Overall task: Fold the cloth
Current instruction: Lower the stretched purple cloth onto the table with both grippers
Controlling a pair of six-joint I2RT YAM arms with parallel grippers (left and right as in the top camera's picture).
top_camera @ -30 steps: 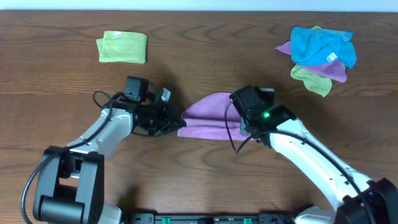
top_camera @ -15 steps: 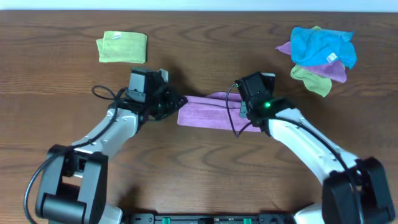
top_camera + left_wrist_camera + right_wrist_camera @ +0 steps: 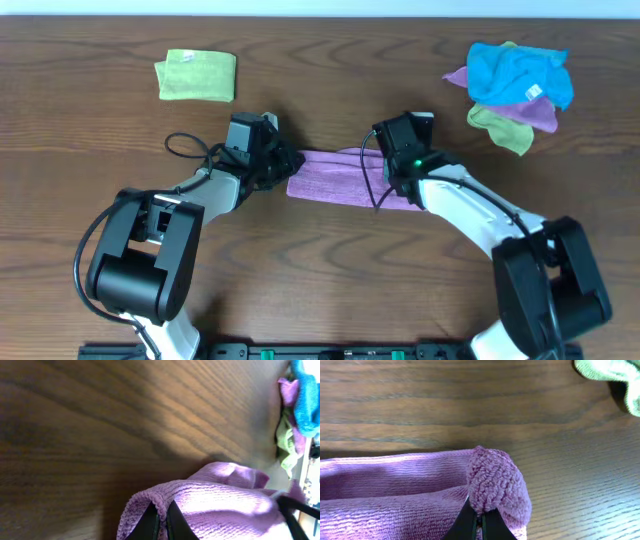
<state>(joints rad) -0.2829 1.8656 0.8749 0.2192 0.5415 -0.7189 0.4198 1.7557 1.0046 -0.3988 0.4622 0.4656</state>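
At the middle of the table (image 3: 320, 270), the cloth (image 3: 335, 180) lies as a long folded strip between the two arms; the left gripper (image 3: 161, 519) is clamped on its left end; the right gripper (image 3: 479, 522) pinches a bunched corner (fingertips closed together on the pile).

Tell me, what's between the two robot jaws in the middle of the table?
Only the purple cloth, lying as a folded band. Both pairs of jaws are shut on its ends, one at each. The overhead view shows this.
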